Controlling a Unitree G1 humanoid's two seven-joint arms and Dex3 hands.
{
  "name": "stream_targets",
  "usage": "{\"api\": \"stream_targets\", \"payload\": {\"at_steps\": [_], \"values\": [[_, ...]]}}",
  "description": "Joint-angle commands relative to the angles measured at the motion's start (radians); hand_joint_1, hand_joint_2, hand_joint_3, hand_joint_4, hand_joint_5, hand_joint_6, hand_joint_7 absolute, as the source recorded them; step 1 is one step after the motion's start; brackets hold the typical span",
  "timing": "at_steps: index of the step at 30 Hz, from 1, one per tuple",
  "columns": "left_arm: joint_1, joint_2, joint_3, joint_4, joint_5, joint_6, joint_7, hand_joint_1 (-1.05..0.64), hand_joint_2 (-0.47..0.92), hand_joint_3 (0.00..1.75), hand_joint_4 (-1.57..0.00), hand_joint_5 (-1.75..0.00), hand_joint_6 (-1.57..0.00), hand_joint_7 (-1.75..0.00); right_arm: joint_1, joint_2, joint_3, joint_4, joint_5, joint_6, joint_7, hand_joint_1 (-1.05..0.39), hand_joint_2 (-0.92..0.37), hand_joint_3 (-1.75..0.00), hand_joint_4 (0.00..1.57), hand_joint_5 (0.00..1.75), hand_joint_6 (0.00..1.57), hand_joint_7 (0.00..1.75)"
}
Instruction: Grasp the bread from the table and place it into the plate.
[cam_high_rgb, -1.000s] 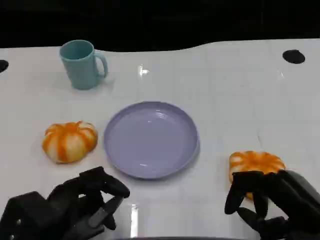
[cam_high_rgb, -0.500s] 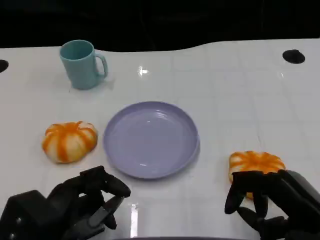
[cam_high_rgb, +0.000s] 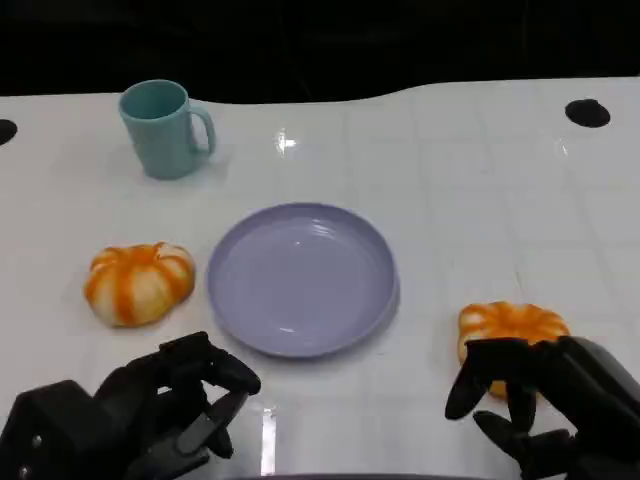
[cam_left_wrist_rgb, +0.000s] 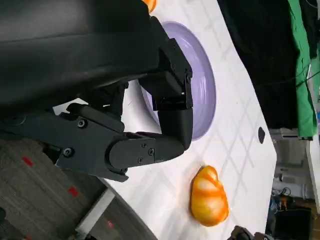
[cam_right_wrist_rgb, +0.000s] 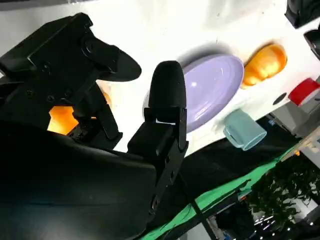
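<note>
Bread: two orange-and-white pumpkin-shaped buns on white table (cam_high_rgb: 470, 180). Right bun (cam_high_rgb: 512, 324) lies on table near front edge, to right of plate, apart from it. Right hand (cam_high_rgb: 535, 405) sits just behind/over bun's near side, fingers nearly closed and curved toward it; contact w/ bun can't be told from head view, bun not lifted. Right wrist view shows orange of the bun between the hand's fingers, fingers slightly apart, not clamped. Left bun (cam_high_rgb: 139, 282) rests on table just left of plate, small gap between. Left hand (cam_high_rgb: 165, 410) low at front left, fingers nearly closed, holding nothing, well short of left bun. Purple plate (cam_high_rgb: 302, 278) at table centre. Teal mug (cam_high_rgb: 163, 127) upright at back left, handle facing right, well apart from plate.
</note>
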Motion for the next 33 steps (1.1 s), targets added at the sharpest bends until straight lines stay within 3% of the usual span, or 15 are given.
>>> {"api": "stream_targets", "payload": {"at_steps": [1,7,13,17,25,28,33], "values": [[-0.001,0.012,0.013,0.000,-0.001,0.002,0.000,-0.42,0.92,0.46,-0.62,-1.75,-0.62,-1.28,0.009,0.001,-0.015,-0.057,-0.013,0.064,0.001,-0.09,-0.46,-0.85,0.68,1.32,0.76,0.79],[-0.002,0.013,0.011,0.001,0.003,0.005,0.002,-0.43,0.92,0.46,-0.62,-1.75,-0.62,-1.28,0.006,-0.019,-0.014,-0.103,-0.108,0.096,-0.020,-0.17,-0.56,-0.55,0.62,1.02,0.71,0.57],[-0.001,0.014,0.011,0.006,0.002,-0.003,0.000,-0.43,0.92,0.46,-0.61,-1.75,-0.61,-1.28,0.017,-0.041,-0.021,-0.179,-0.229,0.151,-0.005,-0.24,-0.76,-0.12,0.47,0.67,0.65,0.22],[-0.001,0.014,0.009,0.005,0.007,0.000,0.003,-0.43,0.92,0.46,-0.61,-1.75,-0.62,-1.28,0.014,-0.056,-0.029,-0.218,-0.276,0.188,0.014,-0.26,-0.78,-0.02,0.34,0.50,0.58,0.10],[-0.007,0.009,0.005,0.012,0.008,0.000,0.005,-0.44,0.92,0.45,-0.62,-1.75,-0.63,-1.27,0.002,-0.095,-0.035,-0.275,-0.392,0.228,0.059,-0.41,-0.76,0.00,0.18,0.44,0.45,0.01],[-0.010,0.010,0.002,0.016,0.013,-0.003,0.006,-0.44,0.92,0.46,-0.62,-1.75,-0.62,-1.27,-0.003,-0.108,-0.032,-0.291,-0.428,0.243,0.090,-0.46,-0.75,0.00,0.03,0.58,0.38,0.00],[-0.014,0.004,0.005,0.019,0.005,0.001,0.007,-0.44,0.92,0.46,-0.62,-1.75,-0.62,-1.27,-0.019,-0.111,-0.022,-0.286,-0.464,0.258,0.125,-0.50,-0.75,0.00,0.00,0.65,0.33,0.00]]}}
